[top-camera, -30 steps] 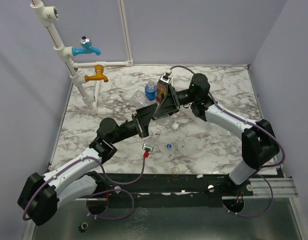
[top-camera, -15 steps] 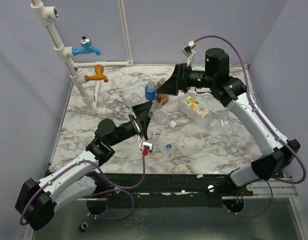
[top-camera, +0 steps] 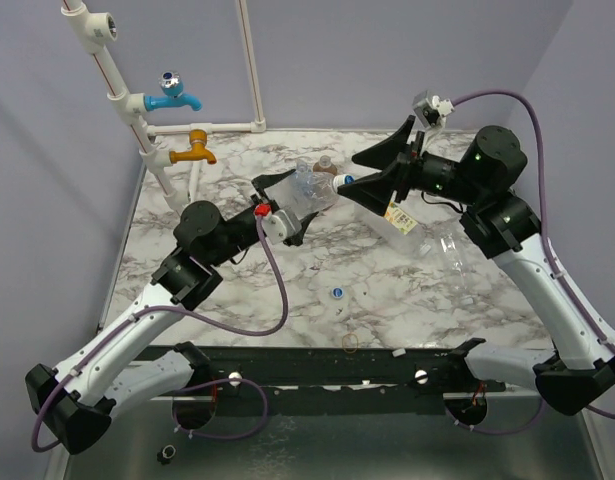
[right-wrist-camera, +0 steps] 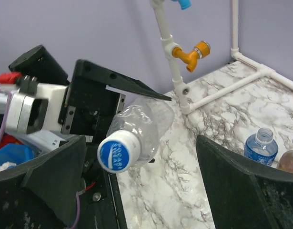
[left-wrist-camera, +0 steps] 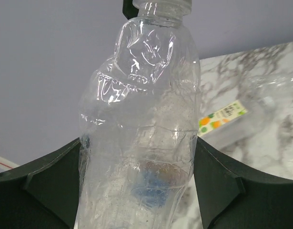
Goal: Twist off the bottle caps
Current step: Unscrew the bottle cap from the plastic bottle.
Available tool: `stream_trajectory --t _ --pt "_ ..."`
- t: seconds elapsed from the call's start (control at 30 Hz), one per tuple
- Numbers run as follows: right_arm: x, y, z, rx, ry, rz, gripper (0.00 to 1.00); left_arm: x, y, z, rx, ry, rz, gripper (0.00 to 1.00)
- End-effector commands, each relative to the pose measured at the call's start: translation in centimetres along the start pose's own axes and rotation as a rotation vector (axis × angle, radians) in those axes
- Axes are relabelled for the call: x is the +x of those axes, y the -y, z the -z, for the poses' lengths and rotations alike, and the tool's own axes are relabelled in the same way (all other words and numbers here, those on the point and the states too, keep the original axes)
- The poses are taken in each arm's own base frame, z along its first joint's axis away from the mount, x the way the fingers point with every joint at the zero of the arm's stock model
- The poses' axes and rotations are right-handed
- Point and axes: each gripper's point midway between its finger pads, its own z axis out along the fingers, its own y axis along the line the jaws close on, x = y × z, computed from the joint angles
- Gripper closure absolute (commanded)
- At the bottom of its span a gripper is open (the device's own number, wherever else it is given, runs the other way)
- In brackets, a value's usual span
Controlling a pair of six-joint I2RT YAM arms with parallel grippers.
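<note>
Nearest us, by the table's (top-camera: 187,290) 6 o'clock edge, a thin yellow ring (top-camera: 350,341) lies near a small white cap (top-camera: 398,353). A little further in, a blue-and-white loose cap (top-camera: 337,293) sits on the marble.

Past the centre, toward 11 o'clock, our left gripper (top-camera: 299,203) pinches a crumpled bottle (left-wrist-camera: 141,119) by its body and holds it up off the table. Its neck points toward 3 o'clock. In the left wrist view, the dark fingers (left-wrist-camera: 46,181) press in on both sides of the dented plastic. The bottle's screw cap (right-wrist-camera: 116,151), white with blue print, is on the neck.

Our right gripper (top-camera: 349,170) reaches in from 2 o'clock and is spread wide. It has one finger on each side of that screw cap, and neither touches it.

At 2 o'clock, under the right arm, lies a labelled bottle (top-camera: 397,215) with a fruit print. At 3 o'clock, a plain bottle (top-camera: 455,255) lies on its side.

Further back, near 12 o'clock, a blue bottle (right-wrist-camera: 260,145) stands upright with its neck open, and an amber bottle (top-camera: 325,163) is just beside it.

Farthest, at 10 o'clock, a white pipe frame (top-camera: 107,70) carries an orange tap (top-camera: 194,150) and, above it, a blue tap (top-camera: 172,97).
</note>
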Motion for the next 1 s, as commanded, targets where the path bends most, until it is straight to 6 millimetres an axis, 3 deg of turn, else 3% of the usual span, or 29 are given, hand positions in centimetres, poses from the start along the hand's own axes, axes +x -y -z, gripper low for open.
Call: stream_trajectory --t 0.0,0.1,0.23,0.67,0.97 --pt "-1.8 -3.2 0.6 -0.175 0.112 0.151 0.00 0.6 4.2 0.1 0.124 -0.094 0.474 0.92" --pt "-2.2 -4.5 0.8 -0.243 0.153 0.165 0.00 -0.1 5.0 -0.1 0.164 -0.086 0.563 0.92" --pt "-2.3 -4.3 0.3 -0.258 0.162 0.129 0.01 -0.1 5.0 -0.3 0.152 -0.097 0.612 0.92" --pt "-0.6 1.0 -1.2 -0.014 0.157 0.005 0.22 -0.9 3.1 -0.8 0.071 -0.070 0.675 0.99" --pt "0.7 1.9 -2.3 -0.014 0.119 -0.070 0.31 -0.9 2.5 -1.3 0.039 -0.066 0.681 1.00"
